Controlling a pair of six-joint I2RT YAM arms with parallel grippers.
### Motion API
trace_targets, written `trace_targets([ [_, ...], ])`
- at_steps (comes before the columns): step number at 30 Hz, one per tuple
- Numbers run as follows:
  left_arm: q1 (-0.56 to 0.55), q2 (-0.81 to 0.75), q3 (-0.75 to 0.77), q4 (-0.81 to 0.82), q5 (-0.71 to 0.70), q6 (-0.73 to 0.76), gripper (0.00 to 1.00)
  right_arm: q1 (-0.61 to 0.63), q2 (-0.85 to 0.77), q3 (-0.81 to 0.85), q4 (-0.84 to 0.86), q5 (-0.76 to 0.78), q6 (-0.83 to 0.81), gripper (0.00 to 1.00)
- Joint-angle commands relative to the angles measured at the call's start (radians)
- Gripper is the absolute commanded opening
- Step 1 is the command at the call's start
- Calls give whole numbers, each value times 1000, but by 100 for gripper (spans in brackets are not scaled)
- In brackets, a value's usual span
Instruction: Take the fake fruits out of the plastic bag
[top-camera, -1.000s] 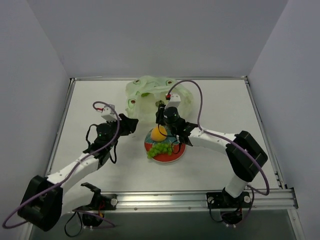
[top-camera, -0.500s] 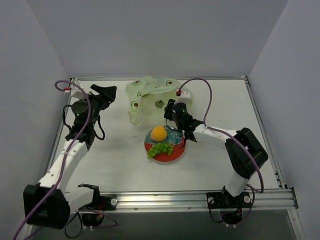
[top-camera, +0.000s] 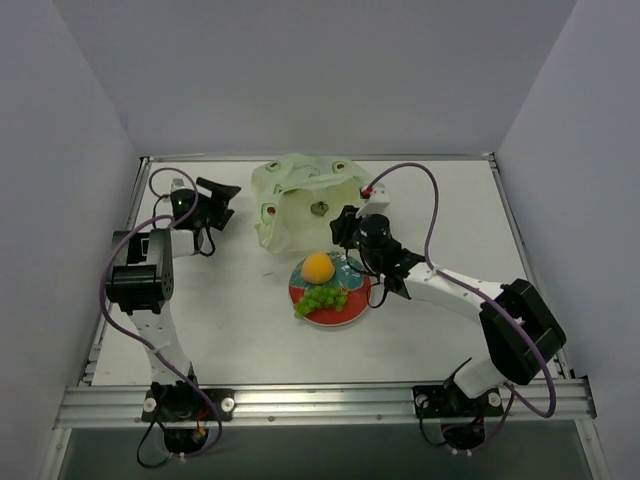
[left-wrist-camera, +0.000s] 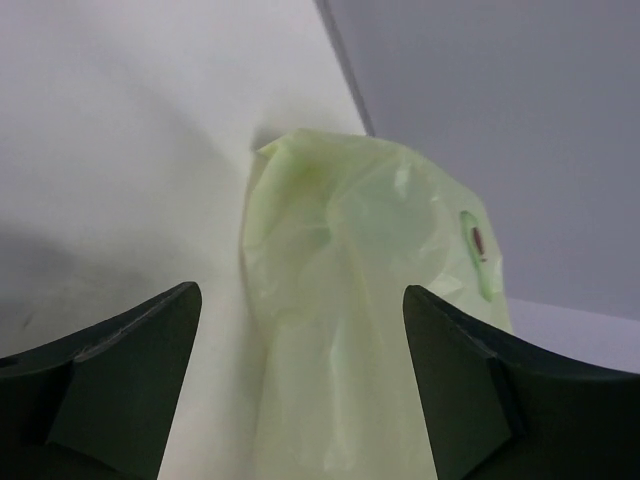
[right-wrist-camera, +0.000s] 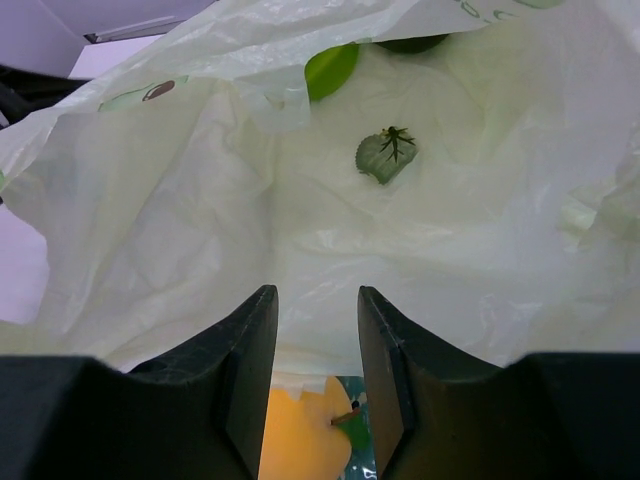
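White worktop (top-camera: 230, 310) carries the plastic bag (top-camera: 300, 200) at its far middle, with a bright green fruit (right-wrist-camera: 332, 68) and a dark green fruit (right-wrist-camera: 410, 43) inside. Left end effector (top-camera: 228, 203) gapes released just beside the bag; right end effector (right-wrist-camera: 316, 295) faces its mouth, narrowly parted, grasping nothing, near the plate (top-camera: 345, 318) bearing an orange fruit (top-camera: 318, 266) and grape bunch (top-camera: 322, 298)

a white table (top-camera: 250, 330) sits boxed in by plain pale grey panels: a far wall (top-camera: 320, 70), a left wall (top-camera: 50, 200), a right wall (top-camera: 590, 150). a metal rail (top-camera: 330, 400) runs along its near edge. the light is soft and even.
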Motion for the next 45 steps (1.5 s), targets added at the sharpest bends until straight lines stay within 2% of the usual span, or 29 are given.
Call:
trace_targets([
  [1,-9,-25,139,110,9,-36,81,18,-65,-5,11,-11,-25,34],
  [5,-28,46,207,83,-26,-46,85,46,-81,-4,-3,-3,-33,34],
  [14,-85,178,380,-7,-74,-113,84,110,-64,50,-86,66,-70,35],
  [25,-131,242,515,-111,-109,-109,83,152,-73,59,-101,95,-76,35],
  [32,-149,313,584,-124,-132,-95,74,152,-104,52,-120,103,-81,36],
  [36,-163,330,670,-228,-144,5,73,152,-105,59,-127,106,-88,36],
  [38,-166,337,698,-259,-153,33,65,152,-105,64,-127,106,-93,36],
  [39,-166,342,701,-251,-149,27,51,153,-104,65,-126,106,-93,36],
  [41,-164,354,692,-202,-129,4,30,152,-101,67,-123,106,-95,36],
  [42,-164,354,684,-184,-126,0,16,152,-99,72,-124,107,-96,36],
  [45,-171,331,658,-144,-109,14,6,150,-96,70,-121,117,-105,36],
])
